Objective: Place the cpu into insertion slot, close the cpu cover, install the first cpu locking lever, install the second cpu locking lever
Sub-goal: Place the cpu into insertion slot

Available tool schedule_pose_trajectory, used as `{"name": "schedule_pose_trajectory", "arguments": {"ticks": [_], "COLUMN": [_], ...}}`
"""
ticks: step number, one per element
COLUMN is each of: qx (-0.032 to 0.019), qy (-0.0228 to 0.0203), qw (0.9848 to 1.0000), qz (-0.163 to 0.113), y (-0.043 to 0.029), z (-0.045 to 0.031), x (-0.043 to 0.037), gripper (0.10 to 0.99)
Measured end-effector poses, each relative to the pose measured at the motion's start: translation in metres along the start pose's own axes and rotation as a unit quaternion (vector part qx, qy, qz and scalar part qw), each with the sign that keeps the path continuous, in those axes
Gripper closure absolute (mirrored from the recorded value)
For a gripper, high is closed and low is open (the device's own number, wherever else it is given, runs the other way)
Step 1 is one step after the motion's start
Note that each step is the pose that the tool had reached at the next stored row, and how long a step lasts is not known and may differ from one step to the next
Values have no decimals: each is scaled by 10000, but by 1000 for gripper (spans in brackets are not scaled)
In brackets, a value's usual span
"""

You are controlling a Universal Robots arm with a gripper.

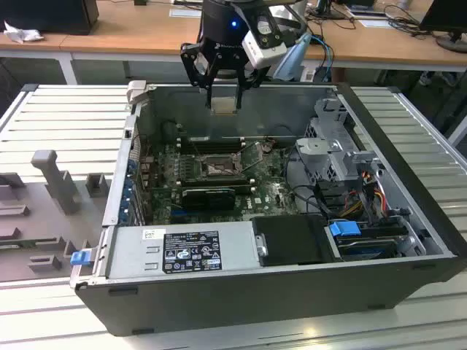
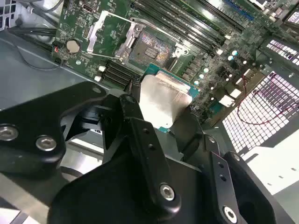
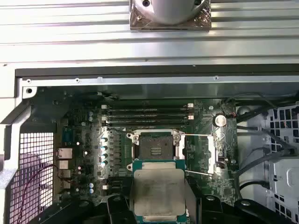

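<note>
Occlusion comes first: my black two-fingered gripper is clamped on the small flat square cpu, dull silver on top with a pale green edge. My fingers cover two of its opposite sides, and its underside is hidden. In the first wrist view the cpu is cut off at the picture's edge, so I cannot see its whole outline.

The exterior view adds what my wrist cameras lack. There I hold the cpu in the air just in front of the back wall of the open grey metal computer case. It is well apart from the square dark insertion slot with its silvery rim, down on the green board.

Both wrist views show the socket's inside more plainly: the insertion slot is bare, its dark contact field exposed. The thin silvery cpu cover, a frame with a square window, lies swung open beside the slot, with green board showing through it. Thin silvery wire rods run along it, and I cannot tell which lever is which. Long black memory slots lie just beside the socket.

A black-and-white label sits on the grey power supply box at the front of the case in the exterior view. I cannot read its print.
</note>
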State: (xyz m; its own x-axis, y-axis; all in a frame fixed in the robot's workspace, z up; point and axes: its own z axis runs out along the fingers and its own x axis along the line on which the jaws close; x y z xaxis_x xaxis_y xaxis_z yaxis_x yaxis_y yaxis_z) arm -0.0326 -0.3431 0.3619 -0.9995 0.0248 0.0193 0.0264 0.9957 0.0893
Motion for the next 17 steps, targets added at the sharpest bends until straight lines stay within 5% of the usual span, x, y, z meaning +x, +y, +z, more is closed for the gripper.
{"name": "schedule_pose_trajectory", "arguments": {"ticks": [4,17], "qx": [-5,-7], "qy": [-34,-43], "qw": [9992,9988], "qz": [388,481], "y": [0,-2], "z": [3,21], "x": [0,0], "gripper": [557,557]}}
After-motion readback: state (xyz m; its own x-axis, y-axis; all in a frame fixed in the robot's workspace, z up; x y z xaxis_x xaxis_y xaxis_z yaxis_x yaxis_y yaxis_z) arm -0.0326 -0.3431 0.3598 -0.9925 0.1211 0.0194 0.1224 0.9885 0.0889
